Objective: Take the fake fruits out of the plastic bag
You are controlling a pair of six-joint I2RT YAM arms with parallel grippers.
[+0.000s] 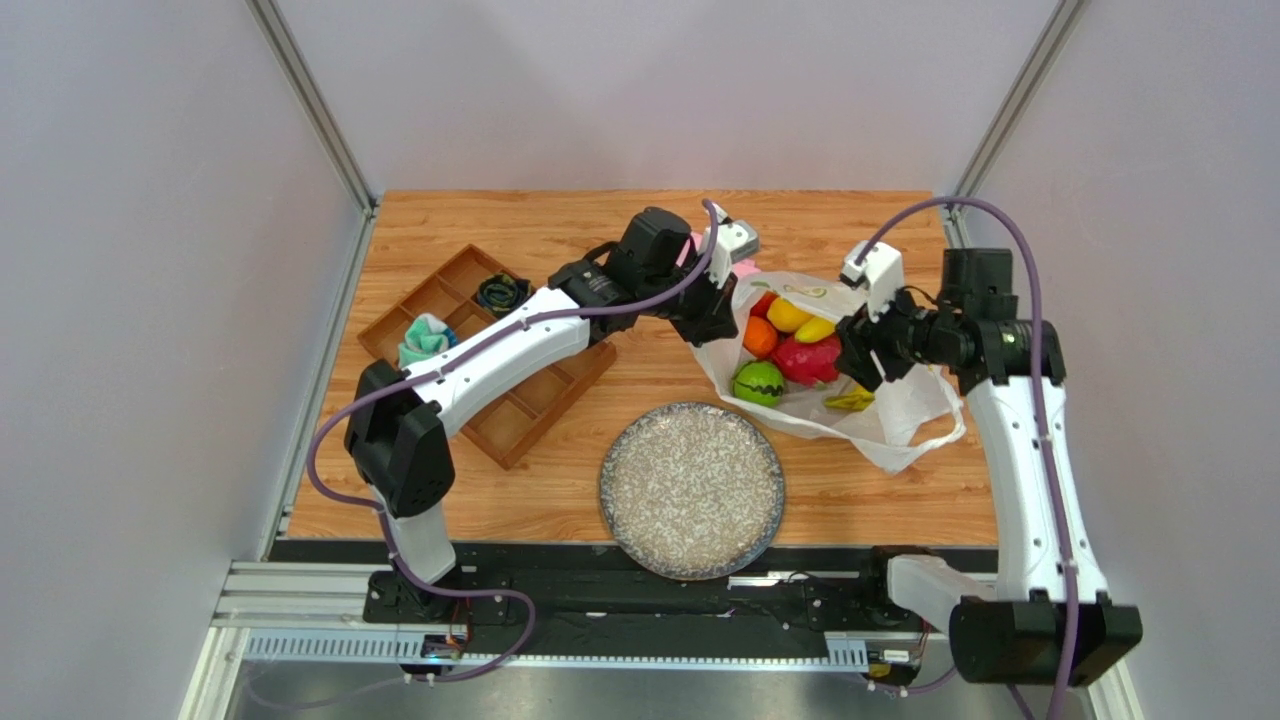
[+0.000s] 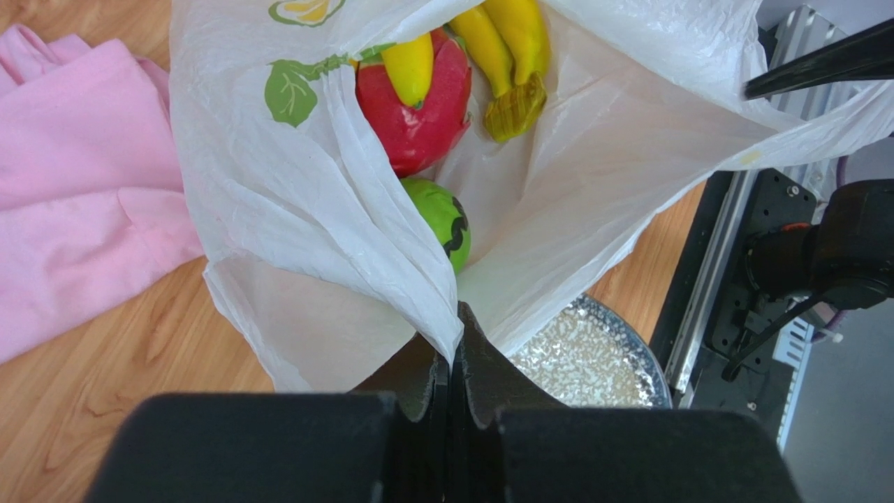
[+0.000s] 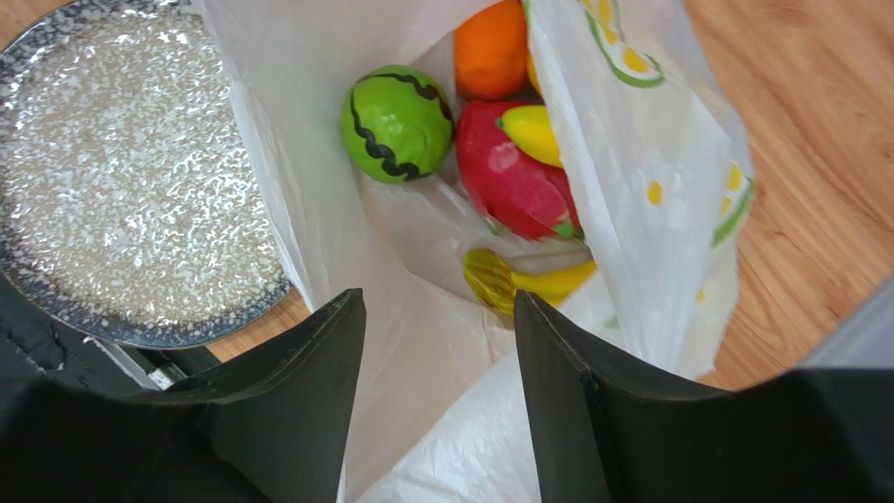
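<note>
The plastic bag lies open on the table's right side, with the fake fruits inside. In it I see a red-pink dragon fruit, a green round fruit, an orange, a lemon and yellow bananas. My left gripper is shut on a pinched fold of the bag's rim, at the bag's left side. My right gripper stands open over the bag's right side. Loose bag film lies between its fingers, and the bananas are just beyond the fingertips.
A speckled round plate sits near the front, beside the bag. A wooden compartment tray holding small items lies at the left. A pink cloth lies on the wood behind the bag.
</note>
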